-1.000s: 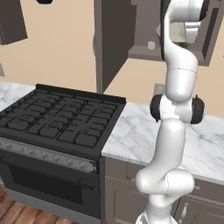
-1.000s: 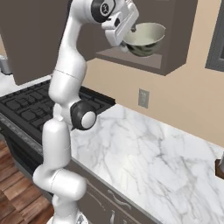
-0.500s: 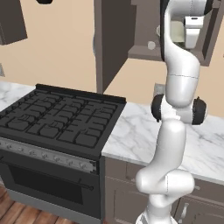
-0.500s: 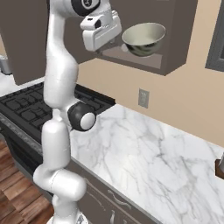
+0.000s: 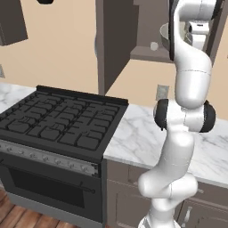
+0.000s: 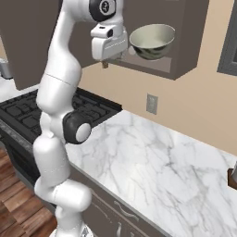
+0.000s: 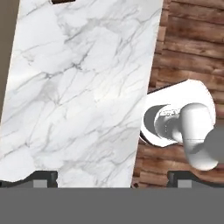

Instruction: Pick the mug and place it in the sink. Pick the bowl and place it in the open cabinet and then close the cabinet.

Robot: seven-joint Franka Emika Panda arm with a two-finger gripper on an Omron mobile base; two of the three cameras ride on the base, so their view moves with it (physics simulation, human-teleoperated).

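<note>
The pale cream-green bowl (image 6: pixel 152 40) sits upright on the bottom shelf of the open wall cabinet (image 6: pixel 194 32), free of my fingers. My gripper (image 6: pixel 110 61) hangs open just left of the bowl, in front of the shelf edge, holding nothing. In the hand view the gripper (image 7: pixel 112 178) points down at the marble counter (image 7: pixel 78 87), its fingertips (image 7: pixel 41 177) spread far apart. In the left base view the bowl (image 5: pixel 164 36) peeks out behind my arm, and the cabinet door (image 5: pixel 113 40) stands swung open. The mug and the sink are out of view.
A black gas stove (image 5: pixel 58 124) stands left of the marble counter (image 6: pixel 152 157). A wall outlet (image 6: pixel 151 103) sits under the cabinet. Another dark cabinet (image 6: pixel 229 41) hangs at the far left. Wood floor (image 7: pixel 188 52) lies beside my base.
My open gripper has drawn back from the bowl, out of the cabinet and to the left in the right base view. The bowl stays on the shelf.
</note>
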